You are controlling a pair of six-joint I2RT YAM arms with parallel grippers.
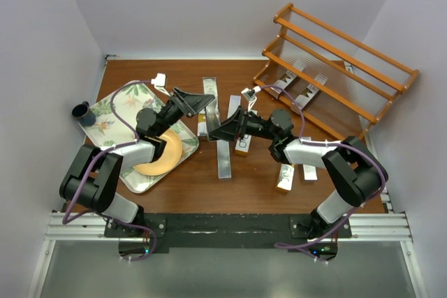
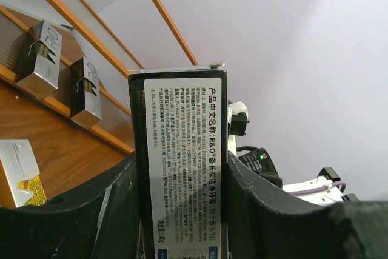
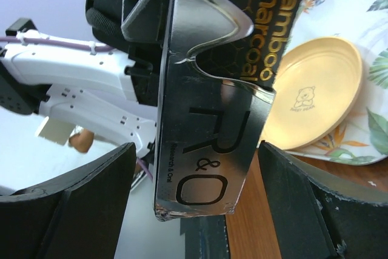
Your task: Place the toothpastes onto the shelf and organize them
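Left gripper [image 1: 200, 105] clamped on toothpaste carton [image 2: 182, 168], long axis into right gripper [image 1: 225, 129], jaws apart straddling free end; shelf [image 1: 349, 61] lies that side

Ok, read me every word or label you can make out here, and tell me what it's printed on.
"Bamboo Charcoal": gold, on the held toothpaste carton.
"R&O": dark letters, same face.
"产品中文名称:R&O": heading of its white back label.
Too small: the label's remaining print, the line beside "R&O", the writing under the bear on the yellow plate.
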